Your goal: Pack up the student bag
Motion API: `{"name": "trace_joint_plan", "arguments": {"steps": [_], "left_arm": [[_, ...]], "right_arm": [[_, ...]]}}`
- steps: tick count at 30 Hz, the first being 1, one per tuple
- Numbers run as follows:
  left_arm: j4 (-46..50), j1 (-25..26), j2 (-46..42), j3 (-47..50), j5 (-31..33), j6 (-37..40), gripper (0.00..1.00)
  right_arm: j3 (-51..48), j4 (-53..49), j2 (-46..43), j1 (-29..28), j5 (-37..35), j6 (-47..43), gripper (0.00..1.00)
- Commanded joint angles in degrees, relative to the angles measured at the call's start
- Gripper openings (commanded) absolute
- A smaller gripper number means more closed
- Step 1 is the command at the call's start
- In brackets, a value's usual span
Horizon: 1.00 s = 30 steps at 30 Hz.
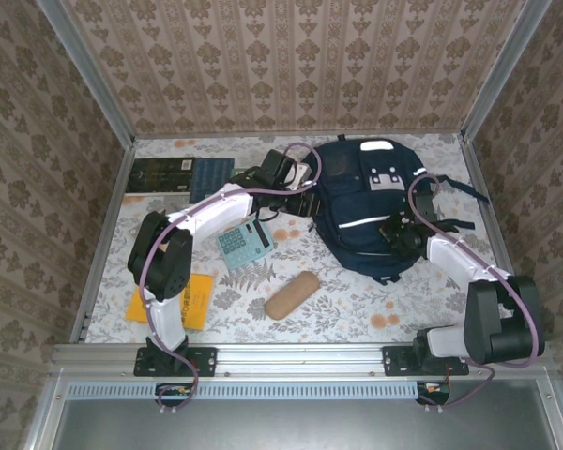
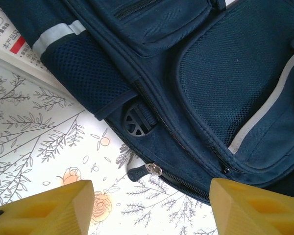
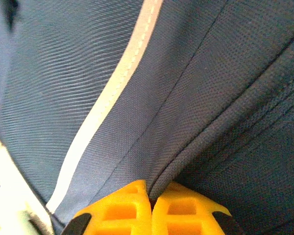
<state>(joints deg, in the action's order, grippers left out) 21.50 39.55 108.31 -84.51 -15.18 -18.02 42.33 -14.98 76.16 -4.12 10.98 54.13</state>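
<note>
Roughly, student bag lies near-far, top twd far wall; L gripper open, R gripper closed.

We log two arms of one build.

- Left arm, base at 7 o'clock in the overhead view: white shell links and black joint housings. A lilac cable loops loosely along it.
- Right arm, base at 5 o'clock: the same white links, with a bulky black housing at the elbow.
- Each arm stands on a flat black base plate.
- Jaws, seen in the wrist views: yellow plastic fingers with moulded rectangular recesses. On the right pair we note black at the outer corners.
</note>
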Motion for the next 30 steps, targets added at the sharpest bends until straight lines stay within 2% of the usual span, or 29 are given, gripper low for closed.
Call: {"name": "trace_joint_plan", "arguments": {"steps": [1, 6, 8, 14, 19, 23, 30], "left_arm": [[0.7, -0.6, -0.3, 0.2, 1.8, -1.9, 0.66], [4.7, -1.8, 5.9, -4.8, 2.8, -8.2, 0.64], [8.1, -2.3, 9.3, -8.8, 4.1, -10.1, 0.61], [8.9, -2.4, 16.7, -15.0, 6.1, -11.2, 0.54], [8.5, -1.9, 23.6, -21.6, 4.2, -10.2, 0.54], [10.8, -1.4, 30.9, -32.1, 1.5, -8.6, 0.54], [13.2, -0.7, 41.1, -50.7, -3.3, -6.0, 0.52]], "right_arm": [[7.3, 1.4, -4.7, -2.0, 2.3, -2.1, 0.00], [11.9, -4.2, -6.1, -3.8, 2.3, -3.9, 0.00], [11.2, -4.6, -7.4, -5.0, 1.3, -4.0, 0.00], [6.7, -4.7, -12.2, -8.7, -1.3, -1.8, 0.00], [4.3, -5.0, -14.0, -15.4, -3.5, 0.2, 0.00], [2.4, -2.2, -14.4, -22.4, -6.1, 2.9, 0.00], [4.8, 1.2, -7.9, -29.3, -8.3, 4.7, 0.00]]}}
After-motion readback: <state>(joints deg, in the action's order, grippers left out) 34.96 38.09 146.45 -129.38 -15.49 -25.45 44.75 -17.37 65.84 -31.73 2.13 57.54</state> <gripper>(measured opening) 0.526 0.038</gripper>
